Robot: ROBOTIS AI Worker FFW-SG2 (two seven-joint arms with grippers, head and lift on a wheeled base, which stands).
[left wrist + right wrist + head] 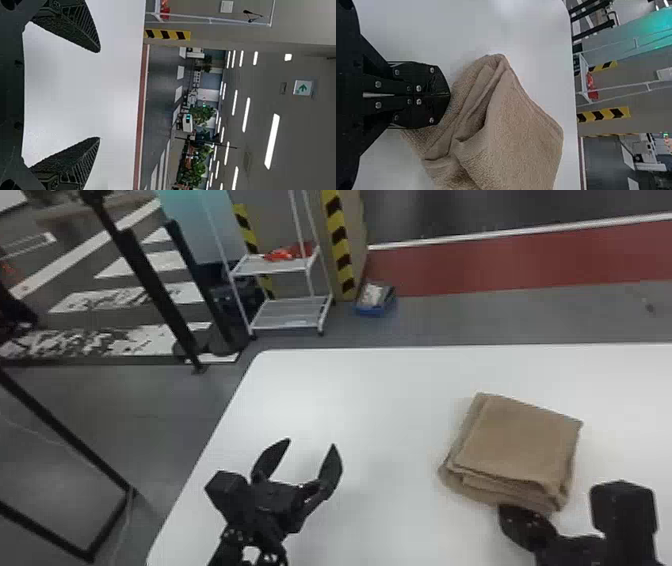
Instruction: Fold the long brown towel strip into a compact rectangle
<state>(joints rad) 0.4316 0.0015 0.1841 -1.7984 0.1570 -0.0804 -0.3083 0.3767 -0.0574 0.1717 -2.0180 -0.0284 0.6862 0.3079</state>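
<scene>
- While the brown towel (520, 442) lies on the white surface (380, 390), already folded into a thick, layered, roughly four-sided bundle, its near edge shows several loose, uneven layers.
- The bundle sits toward the right of the surface, turned at a slant; in the right wrist view, folds bulge and gape along one side.
- At the near edge of the towel is the right gripper (506, 514), its fingers clenched together in the right wrist view, with cloth showing right beside their tips. Whether a bit of cloth is caught between them, I cannot tell.
- Well apart from the towel, over the left part of the surface, is the left gripper (311, 442). Its fingers are released and spread wide, with nothing between them.
- Beyond the surface stand a white wheeled rack (290, 312) with red items on its upper shelf and, near it, a blue container (372, 310) on the floor.
</scene>
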